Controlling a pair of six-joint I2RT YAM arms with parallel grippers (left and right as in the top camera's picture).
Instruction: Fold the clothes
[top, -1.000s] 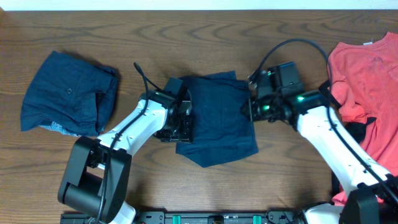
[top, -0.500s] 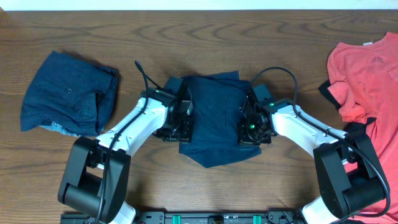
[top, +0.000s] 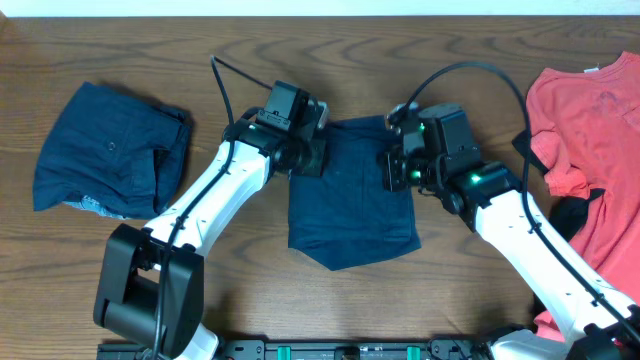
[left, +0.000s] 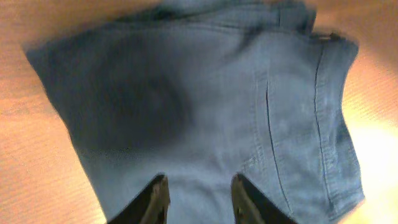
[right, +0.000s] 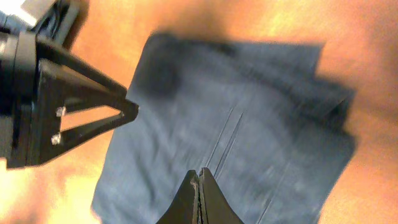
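A folded pair of dark navy shorts (top: 352, 200) lies flat at the table's middle; it fills the left wrist view (left: 205, 106) and the right wrist view (right: 230, 124). A second navy pair (top: 110, 150), folded with its buttoned pocket up, lies at the left. A coral-red T-shirt (top: 590, 140) lies crumpled at the right edge. My left gripper (top: 312, 158) hovers over the middle shorts' upper left edge, open and empty (left: 198, 186). My right gripper (top: 392, 170) hovers over their upper right edge, shut and empty (right: 199, 177).
The wooden table (top: 300, 60) carries all the garments. A black cable loops above each arm. The table's front edge has a black rail with green clips (top: 330, 350).
Both grippers have lifted off the middle shorts and moved toward the far edge. The shorts stay flat and have nearly the same shape as a second ago.
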